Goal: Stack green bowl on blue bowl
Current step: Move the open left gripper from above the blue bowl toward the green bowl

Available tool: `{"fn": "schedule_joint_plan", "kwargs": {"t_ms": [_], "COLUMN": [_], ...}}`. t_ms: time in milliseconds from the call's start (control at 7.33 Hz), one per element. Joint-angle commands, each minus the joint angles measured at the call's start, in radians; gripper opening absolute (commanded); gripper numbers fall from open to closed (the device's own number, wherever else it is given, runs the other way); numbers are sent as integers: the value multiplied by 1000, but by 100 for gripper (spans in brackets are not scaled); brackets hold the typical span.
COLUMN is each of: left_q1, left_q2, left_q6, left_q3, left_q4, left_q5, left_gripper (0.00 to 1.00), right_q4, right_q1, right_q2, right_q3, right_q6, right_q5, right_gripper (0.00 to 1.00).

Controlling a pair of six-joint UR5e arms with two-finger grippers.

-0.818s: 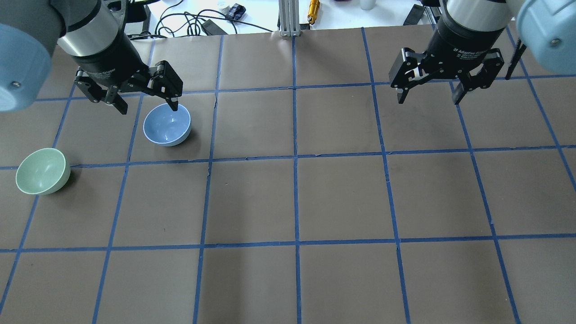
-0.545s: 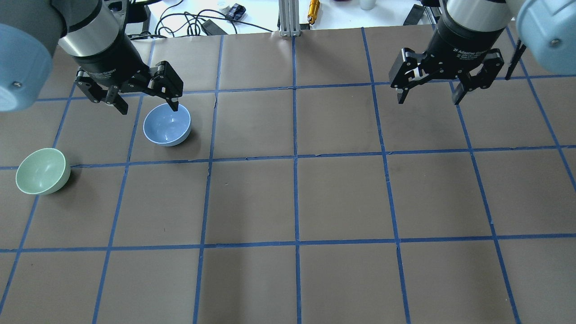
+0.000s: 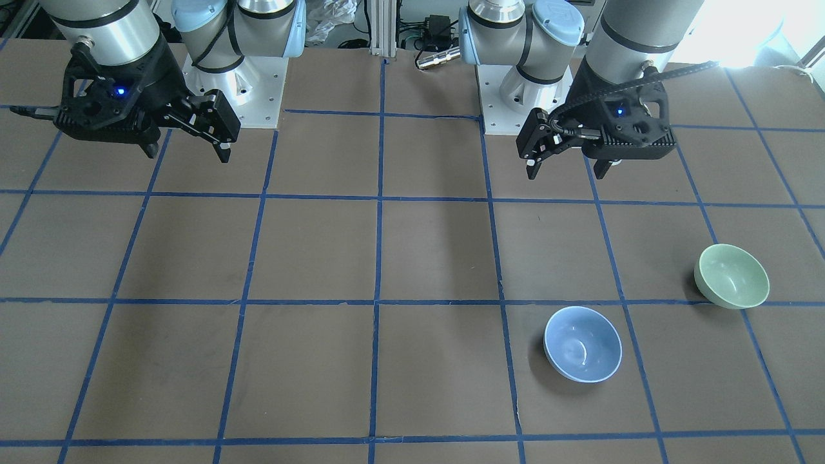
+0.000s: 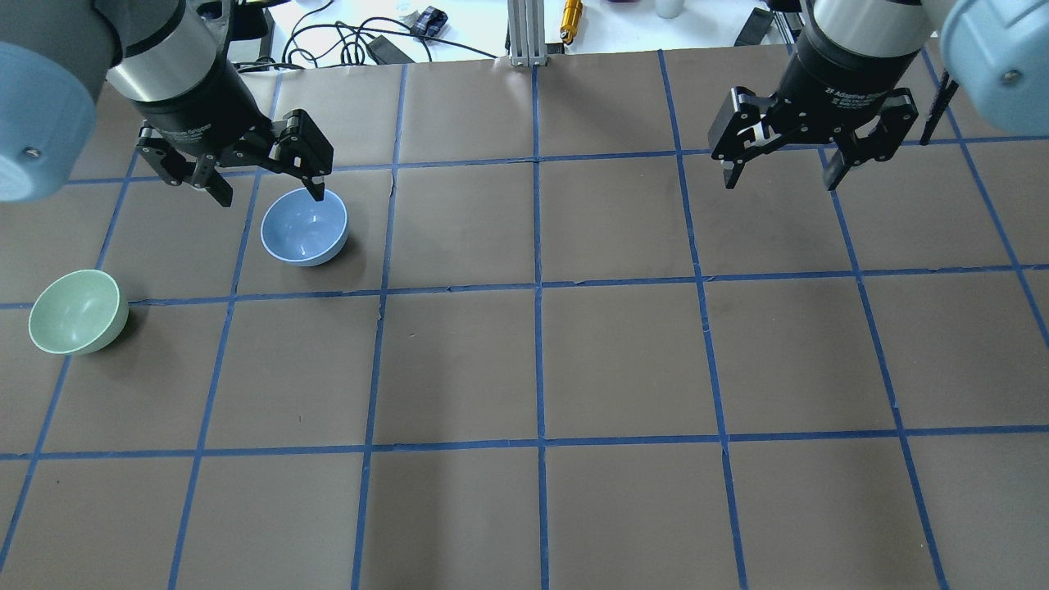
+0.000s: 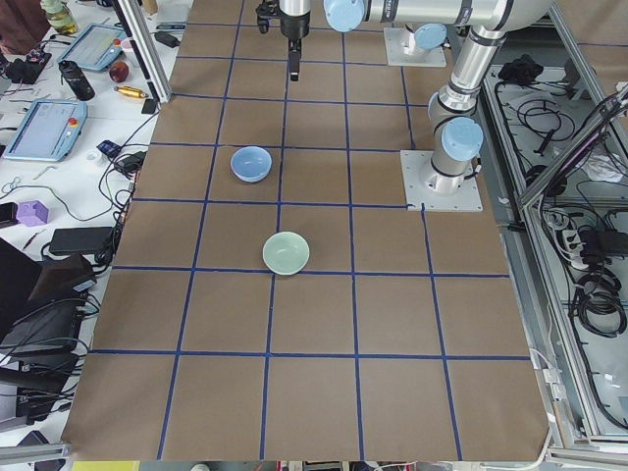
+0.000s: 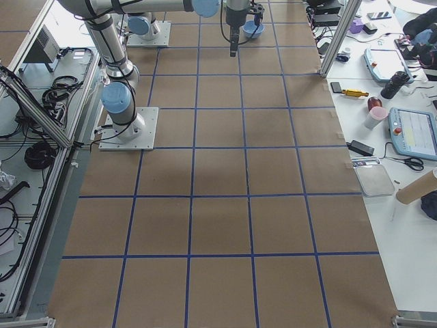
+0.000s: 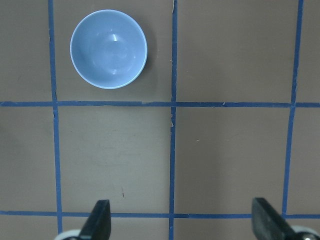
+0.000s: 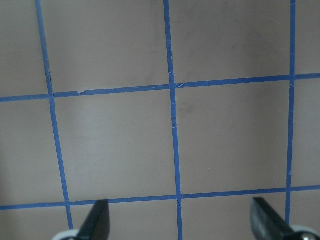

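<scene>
The green bowl [image 4: 78, 311] stands upright on the left part of the table, also in the front-facing view [image 3: 731, 276] and the left view [image 5: 286, 253]. The blue bowl [image 4: 304, 228] stands upright one grid square away, apart from it, and shows in the front-facing view [image 3: 582, 344] and the left wrist view [image 7: 108, 49]. My left gripper [image 4: 270, 197] is open and empty, high above the table just behind the blue bowl; its fingertips [image 7: 97, 222] frame bare table. My right gripper [image 4: 780, 184] is open and empty, high over the right side [image 3: 187, 156], far from both bowls.
The table [image 4: 541, 360] is brown with a blue tape grid. Beyond its far edge lie cables [image 4: 328, 41], an aluminium post [image 4: 524, 33] and a yellow tool [image 4: 571, 16]. The two arm bases [image 3: 232, 84] stand at the robot's side.
</scene>
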Motion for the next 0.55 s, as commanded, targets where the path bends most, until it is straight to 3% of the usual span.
{"fn": "schedule_joint_plan", "kwargs": {"t_ms": [0,409], "left_q1": [69,292], "left_q2": [-15,-44], "left_q6": [64,308], "left_q3": [0,-6], "left_q4": [6,1], "left_q5": [-1,-18], "left_gripper": [100,100], "right_q4": [-1,1], "right_q1": [0,0], "right_q2": [0,0], "right_q3": [0,0], "right_q6": [0,0], "right_q5": [0,0], "right_gripper": [100,100]}}
